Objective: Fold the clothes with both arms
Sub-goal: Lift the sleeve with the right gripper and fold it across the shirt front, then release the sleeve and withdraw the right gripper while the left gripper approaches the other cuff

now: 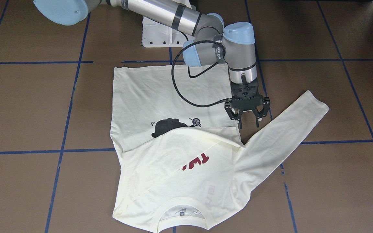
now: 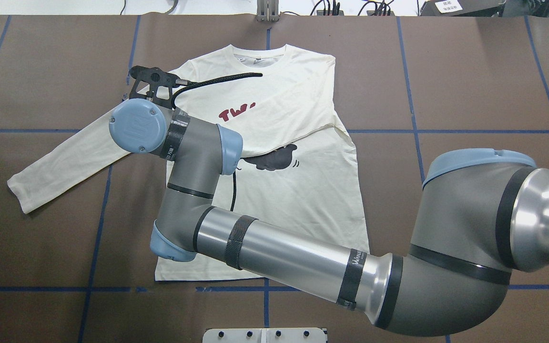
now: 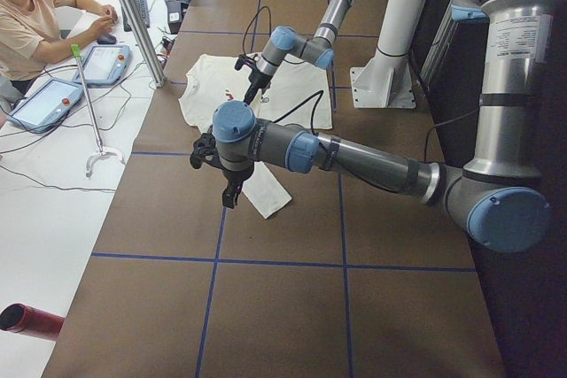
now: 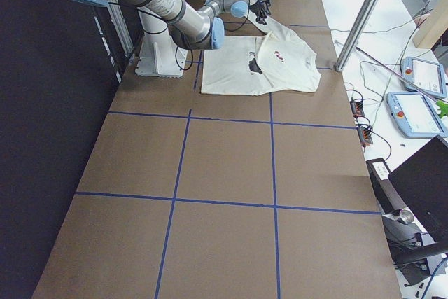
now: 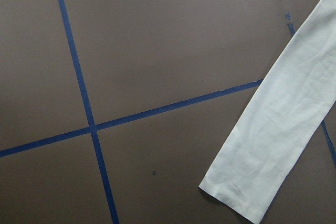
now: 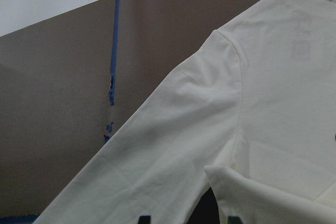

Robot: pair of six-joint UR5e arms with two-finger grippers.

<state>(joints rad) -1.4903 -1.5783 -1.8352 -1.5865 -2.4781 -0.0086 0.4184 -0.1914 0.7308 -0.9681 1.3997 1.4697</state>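
The cream T-shirt (image 2: 303, 200) lay print side up on the brown table (image 2: 470, 71). Its long axis ran straight away from the robot, with the collar (image 2: 258, 52) at the far end and the hem (image 1: 141, 67) nearest the robot's base. The side of the shirt on the robot's right was folded in at a slant, and this plain cream flap (image 1: 180, 152) crossed the chest. It left only part of the black cat (image 2: 274, 157) and the red letters "TW" (image 2: 236, 113) showing. The other sleeve (image 2: 65, 162) stretched out flat toward the robot's left, angled back toward the robot, and its cuff (image 5: 236, 198) lay on bare table beside a blue tape line (image 5: 79, 77). The right arm (image 2: 279, 257) reached across the shirt from the robot's right. Its right hand (image 1: 248, 126) pointed down just above the place where the outstretched sleeve joins the body. Its fingers (image 1: 240, 124) were spread well apart and held nothing. The left hand (image 3: 228, 196) showed only in the side view, hanging above the cuff end of that sleeve, and I could not tell how far it was open. A person (image 3: 35, 24) sat at a white side desk with tablets.
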